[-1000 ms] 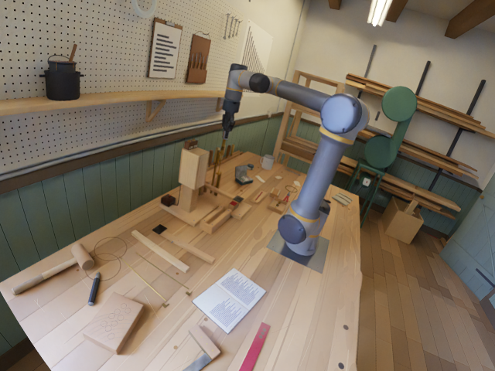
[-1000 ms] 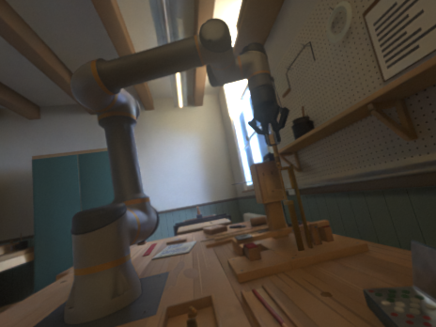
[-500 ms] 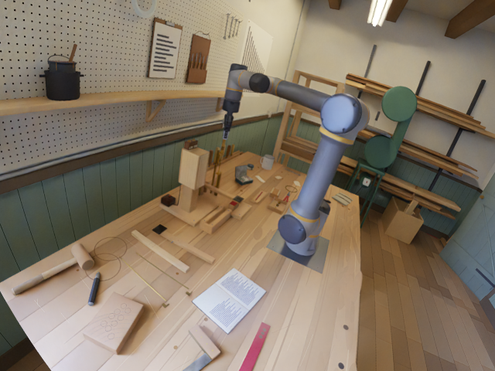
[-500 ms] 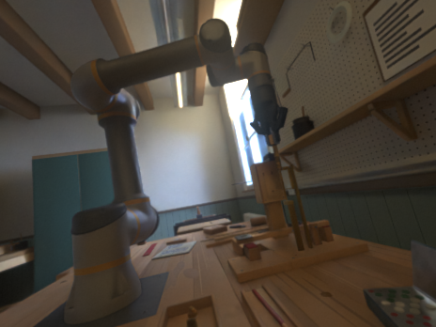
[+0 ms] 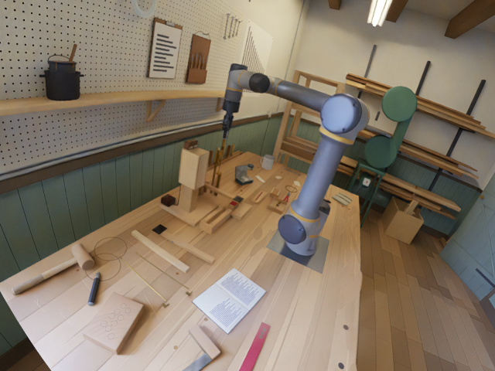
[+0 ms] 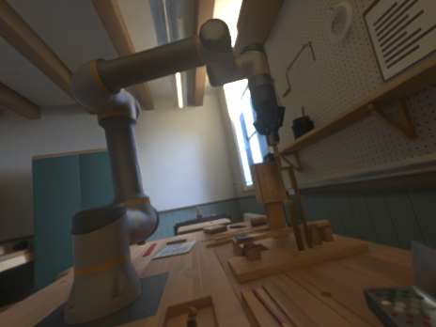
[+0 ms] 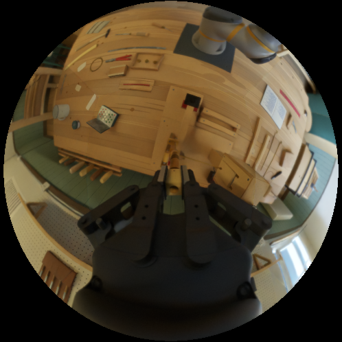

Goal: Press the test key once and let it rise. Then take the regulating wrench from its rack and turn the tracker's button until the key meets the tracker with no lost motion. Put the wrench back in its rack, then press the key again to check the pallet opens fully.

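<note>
The lower end of the regulating wrench (image 5: 223,145) is hidden among the upright brass rods of the tracker rig (image 5: 218,169), so I cannot tell what its tip meets. My gripper (image 5: 226,128) points straight down high above the rig and is closed around the pale wooden handle of the wrench (image 7: 174,178), well above the bench. The tall wooden block (image 5: 193,167) of the rig stands just left of the rods. The test key (image 5: 218,193) runs out from the rods toward a small black and red pad (image 5: 235,201) on the base board.
Behind the rig a pegboard wall carries a long shelf (image 5: 112,98), close to my wrist. A mug (image 5: 267,161) and a small parts tray (image 7: 104,118) lie beyond the rig. Loose wooden strips (image 5: 172,249), a mallet (image 5: 54,268) and an open book (image 5: 228,299) lie nearer.
</note>
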